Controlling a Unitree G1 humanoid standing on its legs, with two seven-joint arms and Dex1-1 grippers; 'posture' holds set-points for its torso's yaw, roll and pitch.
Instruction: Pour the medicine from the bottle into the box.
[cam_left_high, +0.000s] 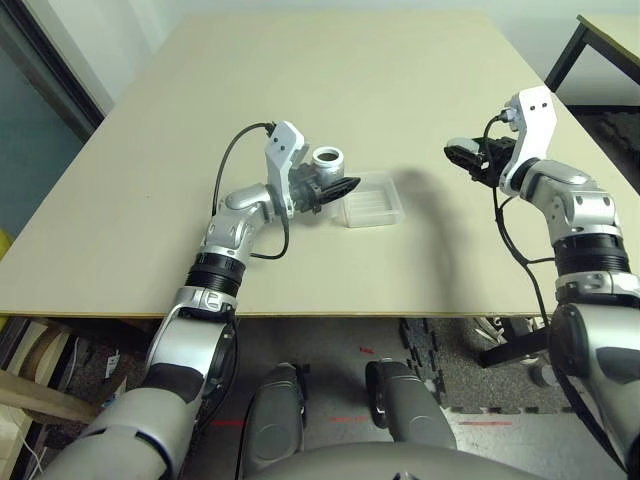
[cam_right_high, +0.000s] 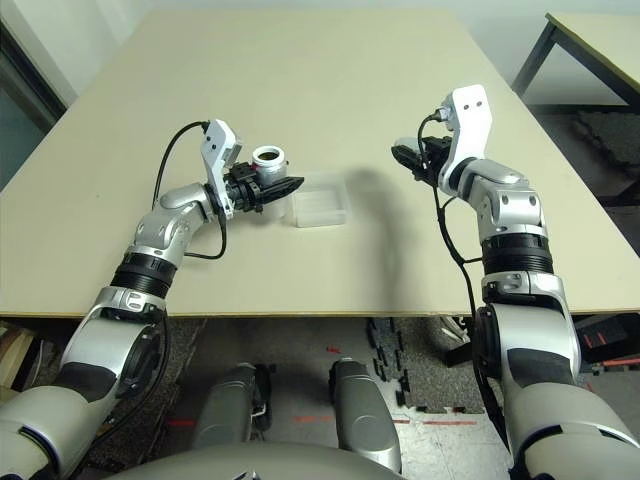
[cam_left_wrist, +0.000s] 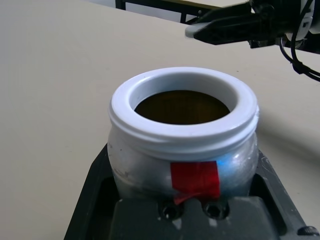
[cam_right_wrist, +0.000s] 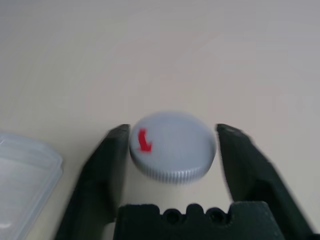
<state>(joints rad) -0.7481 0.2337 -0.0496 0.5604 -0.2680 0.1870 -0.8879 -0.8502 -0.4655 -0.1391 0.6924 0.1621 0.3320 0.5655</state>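
Observation:
My left gripper (cam_left_high: 336, 187) is shut on the silver-grey bottle (cam_left_high: 327, 160), which stands upright and uncapped just left of the clear box (cam_left_high: 370, 200). In the left wrist view the bottle (cam_left_wrist: 182, 130) shows a white rim, a red mark and a dark brown inside; I cannot make out a single piece of medicine. The box lies flat on the table and looks empty. My right gripper (cam_left_high: 468, 155) hovers to the right of the box, and its fingertips (cam_right_wrist: 117, 145) open around the round grey cap (cam_right_wrist: 172, 147) with its red mark.
The tan table (cam_left_high: 300, 90) stretches wide behind and around the box. A second table with black legs (cam_left_high: 570, 45) stands at the far right. The box's corner (cam_right_wrist: 22, 170) sits near my right gripper.

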